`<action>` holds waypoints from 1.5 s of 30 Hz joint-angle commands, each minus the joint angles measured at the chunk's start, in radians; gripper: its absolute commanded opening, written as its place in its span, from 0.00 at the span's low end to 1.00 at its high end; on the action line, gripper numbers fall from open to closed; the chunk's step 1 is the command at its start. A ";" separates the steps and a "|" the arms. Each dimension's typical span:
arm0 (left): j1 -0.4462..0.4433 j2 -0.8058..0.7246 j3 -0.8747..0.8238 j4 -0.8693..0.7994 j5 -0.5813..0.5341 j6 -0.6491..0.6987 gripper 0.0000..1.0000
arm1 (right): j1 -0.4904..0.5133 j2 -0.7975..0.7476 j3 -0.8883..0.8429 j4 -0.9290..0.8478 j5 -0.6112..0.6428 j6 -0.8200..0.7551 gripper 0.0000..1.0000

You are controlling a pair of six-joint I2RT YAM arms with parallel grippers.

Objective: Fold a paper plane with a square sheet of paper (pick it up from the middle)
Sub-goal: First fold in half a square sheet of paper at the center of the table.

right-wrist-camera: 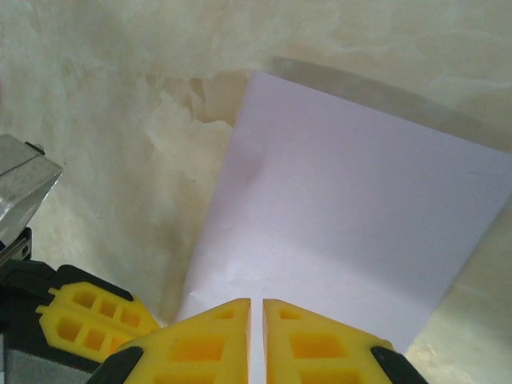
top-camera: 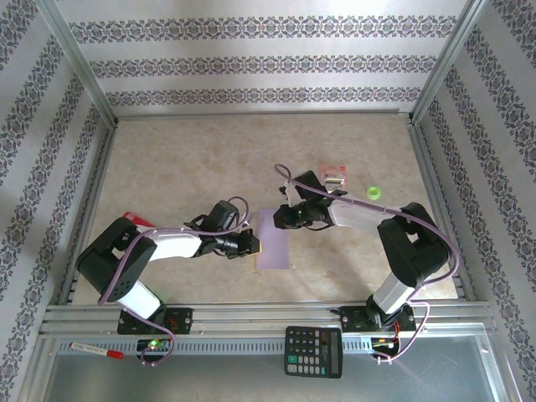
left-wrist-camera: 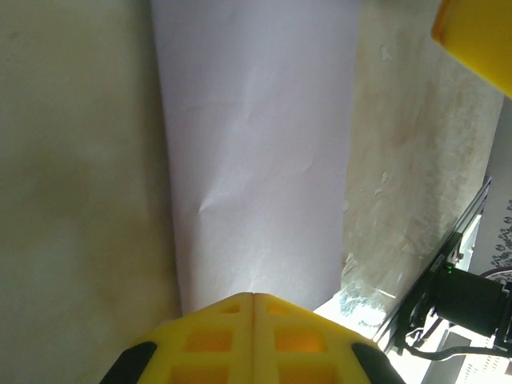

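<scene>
the task looks to be in its early stage: the square sheet of paper [top-camera: 275, 239] lies a little short of the near edge of the table [top-camera: 167, 159], about midway between its left and right edges. from above it reads as a narrow upright strip rather than a square, so i judge that it is doubled over along its centre line, or that one half is raised out of the flat; which of the two i cannot tell. nothing pointed or winged shows on it, so the nose folds, the wing folds and the final centre crease all seem left to do. starting at the left edge of the table, a small red object [top-camera: 134, 219] peeps out beside the left arm. next comes the left tool [top-camera: 249, 244], set against the left side of the strip; in its wrist view the yellow fingers [left-wrist-camera: 216, 340] stand pressed together with no gap, and the lavender edge runs right up to their tips. whether a layer is nipped there or they only bear on it i cannot tell. the right tool [top-camera: 285, 216] sits at the strip's far end, its fingers [right-wrist-camera: 316, 344] drawn in to a narrow slit with the paper showing below through that slit, so it looks to be hovering over the sheet, whose far edge casts a curved shadow as if slightly lifted. further right and toward the far edge lie the red-and-white packet [top-camera: 332, 174] and, just beside it, the green ring [top-camera: 374, 192], both well apart from the paper.
</scene>
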State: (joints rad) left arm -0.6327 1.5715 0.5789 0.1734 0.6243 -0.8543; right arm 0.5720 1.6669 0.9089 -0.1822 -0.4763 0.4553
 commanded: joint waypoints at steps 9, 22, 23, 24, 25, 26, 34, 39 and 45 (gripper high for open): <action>0.012 0.082 -0.034 0.050 -0.019 -0.007 0.00 | 0.046 0.127 0.073 0.134 -0.106 0.161 0.12; 0.010 0.076 -0.062 -0.069 -0.065 0.055 0.00 | 0.086 0.267 0.115 0.162 -0.142 0.223 0.11; 0.011 0.078 -0.062 -0.080 -0.066 0.058 0.00 | 0.081 0.277 0.122 0.155 -0.134 0.224 0.11; 0.011 0.081 -0.062 -0.095 -0.067 0.065 0.00 | 0.074 0.287 0.129 0.146 -0.121 0.222 0.10; 0.012 0.083 -0.063 -0.114 -0.073 0.075 0.00 | 0.066 0.297 0.138 0.132 -0.109 0.219 0.10; 0.012 0.089 -0.066 -0.130 -0.075 0.086 0.00 | 0.055 0.306 0.147 0.122 -0.095 0.217 0.10; 0.011 0.171 -0.076 -0.206 -0.079 0.166 0.00 | 0.010 0.359 0.228 0.085 -0.011 0.231 0.09; 0.009 0.178 -0.081 -0.227 -0.075 0.186 0.00 | -0.007 0.401 0.310 0.043 0.039 0.233 0.09; 0.010 0.174 -0.085 -0.247 -0.083 0.204 0.00 | -0.030 0.466 0.423 -0.005 0.078 0.252 0.08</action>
State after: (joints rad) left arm -0.6197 1.6611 0.5674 0.1989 0.6708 -0.7109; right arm 0.5991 2.0708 1.2667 -0.2390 -0.5961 0.6903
